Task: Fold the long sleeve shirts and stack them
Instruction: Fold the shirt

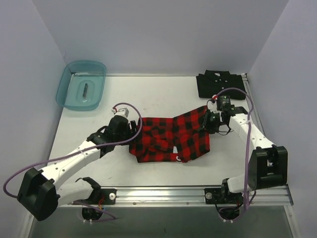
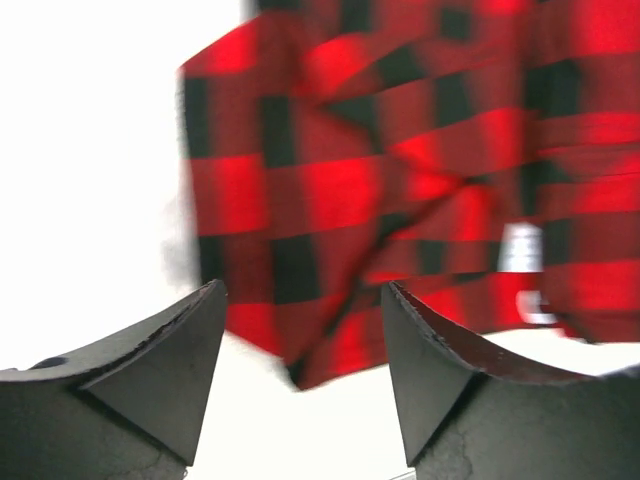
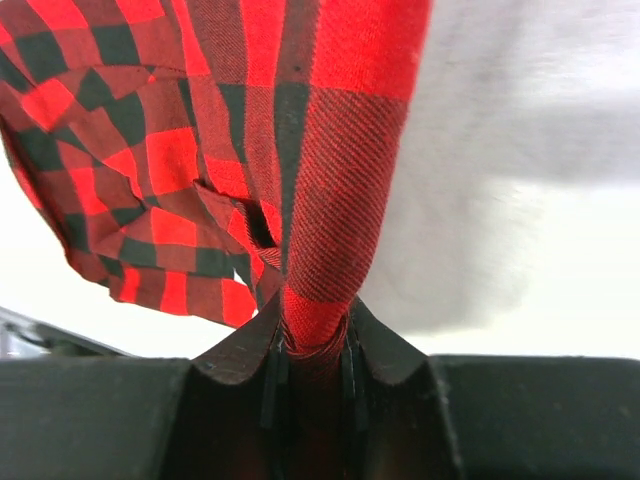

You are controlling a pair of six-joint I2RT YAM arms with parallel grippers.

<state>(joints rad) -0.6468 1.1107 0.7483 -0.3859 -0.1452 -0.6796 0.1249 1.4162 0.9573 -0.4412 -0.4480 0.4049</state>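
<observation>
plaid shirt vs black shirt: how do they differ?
Pattern: the plaid shirt is red-and-black checked; the black shirt is plain. Pose: the plaid shirt lies crumpled mid-table; the black shirt sits folded flat at the far right corner. Contact: the right end effector is shut on the plaid shirt; no end effector holds the black shirt. Both rest on the table.

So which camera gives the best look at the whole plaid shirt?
Top external: the plaid shirt shows nearly whole, crumpled outline and all. Left wrist shows only a blurred, wide part of it beyond the open left gripper; right wrist shows a bunched fold pinched in the right gripper and a wide spread of the shirt to its left.
</observation>
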